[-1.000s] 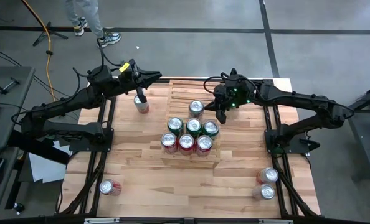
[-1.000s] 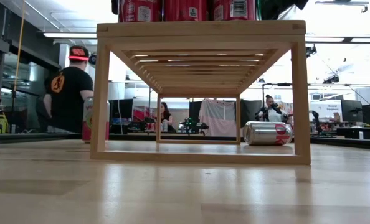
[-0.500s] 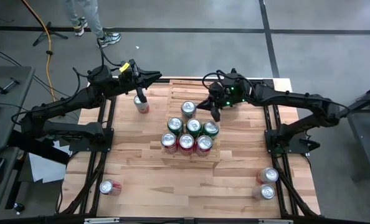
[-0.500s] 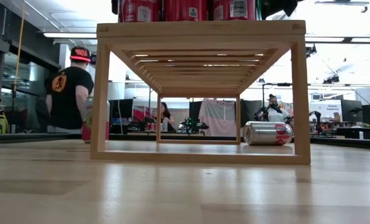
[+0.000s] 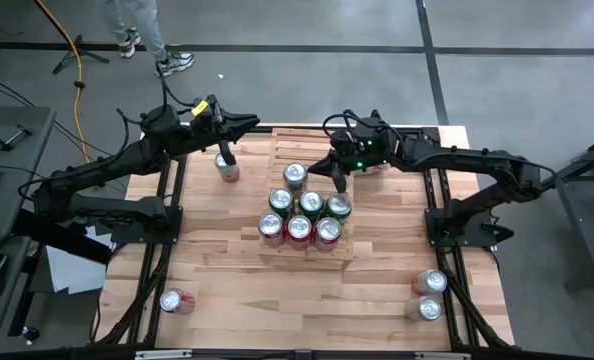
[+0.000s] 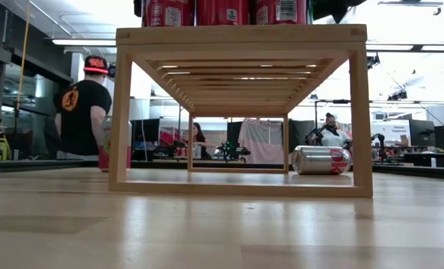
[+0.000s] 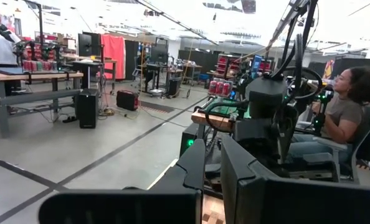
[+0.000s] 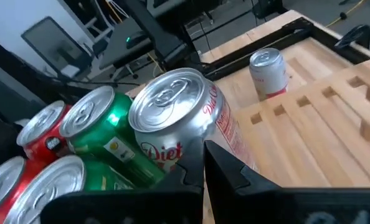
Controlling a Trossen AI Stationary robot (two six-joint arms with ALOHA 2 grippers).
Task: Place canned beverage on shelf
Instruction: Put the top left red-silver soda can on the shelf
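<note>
Right claw nudging a silver can on the shelf, fingers pinched together, holding nothing.

Left gripper [image 5: 224, 153] sits closed and empty high up, well clear of a red-and-white can [image 5: 227, 167] standing on the table left of the shelf [image 5: 287, 147]. On the shelf, six cans in two rows; the silver can [image 5: 295, 176] stands upright just behind them, on the slats. Right gripper [image 5: 339, 183] is beside it, closed, fingertips at its side wall, not around it. Handling guess: thin aluminium, rigid if full, smooth and slippery, dents under hard squeeze, tips easily on slats. Best hold is mid-body, across the wall, jaws opened first. More cans lie at the table's near corners.
</note>
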